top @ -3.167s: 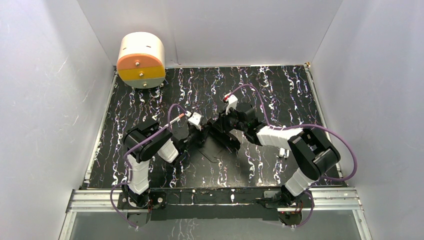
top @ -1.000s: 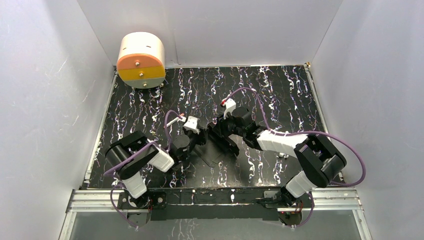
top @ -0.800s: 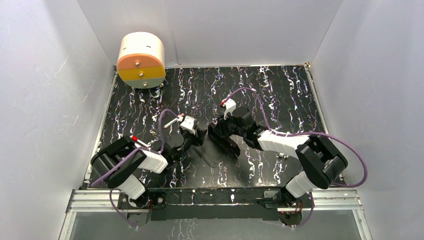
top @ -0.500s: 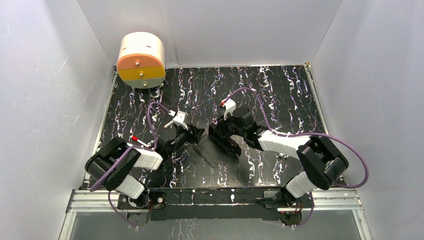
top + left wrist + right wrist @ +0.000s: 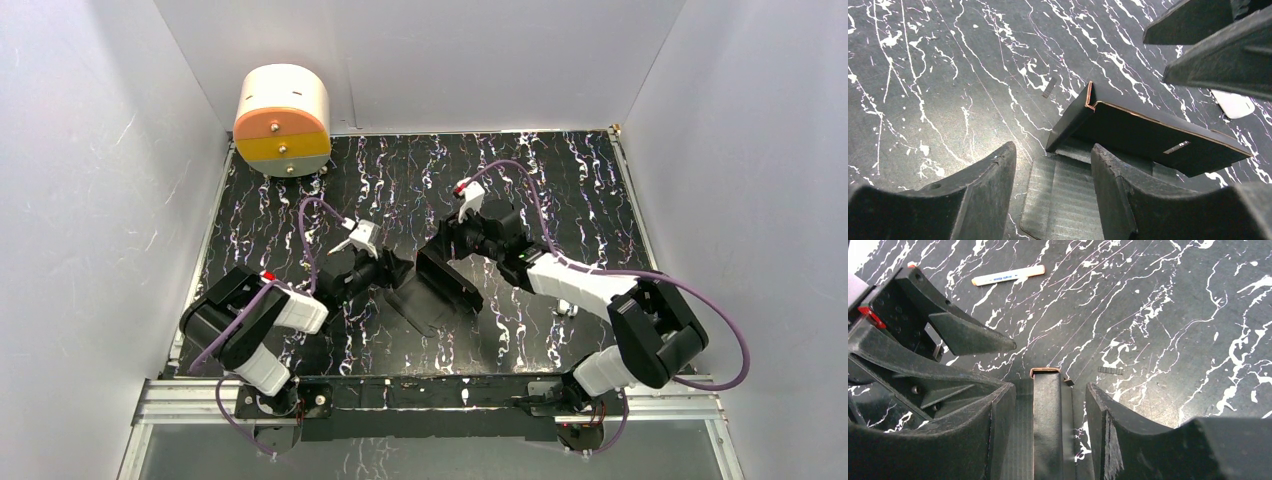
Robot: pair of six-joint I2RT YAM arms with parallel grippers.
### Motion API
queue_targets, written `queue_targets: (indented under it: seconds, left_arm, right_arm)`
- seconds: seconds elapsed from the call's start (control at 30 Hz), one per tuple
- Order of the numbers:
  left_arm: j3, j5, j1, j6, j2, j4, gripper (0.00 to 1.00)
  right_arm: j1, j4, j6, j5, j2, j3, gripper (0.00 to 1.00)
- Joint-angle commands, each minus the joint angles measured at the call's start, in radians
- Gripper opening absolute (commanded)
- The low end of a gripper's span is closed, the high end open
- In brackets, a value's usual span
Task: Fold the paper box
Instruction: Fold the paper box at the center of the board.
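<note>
The paper box (image 5: 425, 300) is matte black card lying half folded at the table's middle. One long wall (image 5: 1148, 135) stands upright, and a ribbed flap (image 5: 1063, 200) lies flat on the table. My left gripper (image 5: 1053, 150) is open and low at the box's left end (image 5: 395, 272); the flat flap runs between its fingers without being pinched. My right gripper (image 5: 1050, 387) is open at the box's far right (image 5: 447, 258). It straddles the upright wall's top edge (image 5: 1048, 425), with a gap showing on each side.
A cream and orange round container (image 5: 283, 120) stands at the back left corner. A white marker (image 5: 1008, 275) lies on the black marbled table (image 5: 560, 180) near the left arm. Small dark strips (image 5: 1110, 370) lie beside the box. Grey walls close in three sides.
My right gripper has opened wider at the box wall and risen a little. My left gripper turned and rose at the box's end, and its jaws widened a little.
</note>
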Motion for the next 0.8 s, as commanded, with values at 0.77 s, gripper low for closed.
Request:
queue_targets:
  seconds: [0.77]
  left_arm:
    - [0.148,0.126,0.026,0.067,0.2,0.028,0.27]
  right_arm:
    - [-0.023,0.237,0.156,-0.095,0.191,0.027,0.4]
